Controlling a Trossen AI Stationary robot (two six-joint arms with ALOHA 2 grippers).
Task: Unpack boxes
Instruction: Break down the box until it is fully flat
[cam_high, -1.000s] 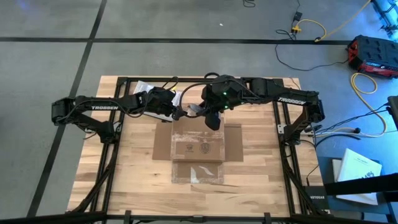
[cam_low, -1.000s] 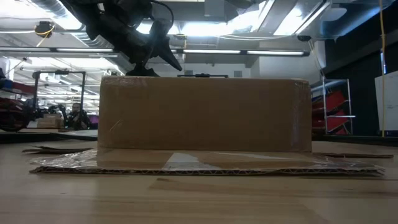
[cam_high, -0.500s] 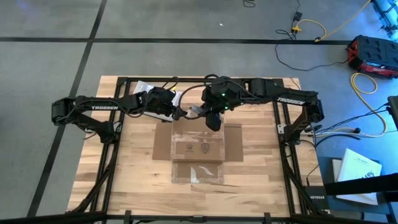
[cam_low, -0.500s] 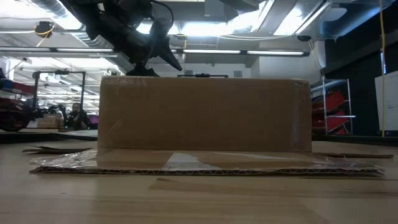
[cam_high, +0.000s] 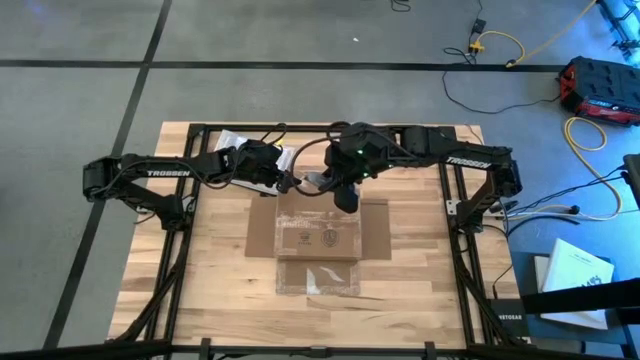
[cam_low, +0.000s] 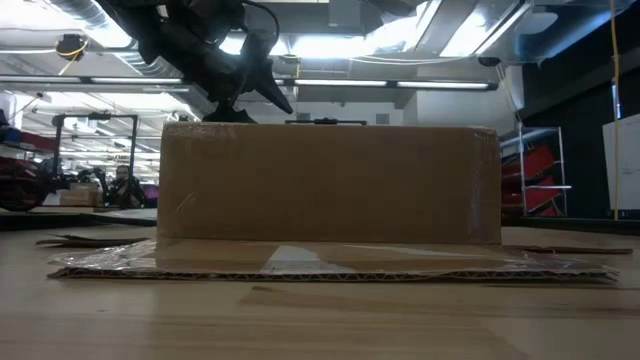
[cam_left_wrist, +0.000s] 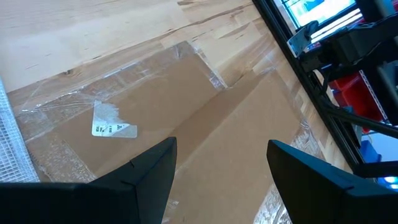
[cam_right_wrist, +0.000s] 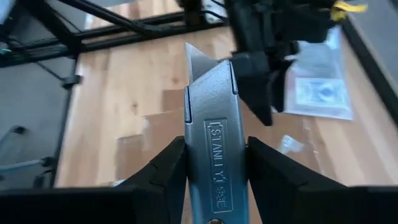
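Over box (cam_high: 318, 232) far edge, right gripper (cam_right_wrist: 214, 163) clamps knife (cam_right_wrist: 214, 134); blade tip hidden.

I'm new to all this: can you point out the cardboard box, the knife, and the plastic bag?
cardboard box (cam_high: 318, 238): high view, its flat top.
utility knife (cam_right_wrist: 214, 149): right wrist view, its silvery handle.
plastic bag (cam_right_wrist: 317, 87): right wrist view, its clear face, beyond the box.

Bright overhead lights — soft wrist-view blur
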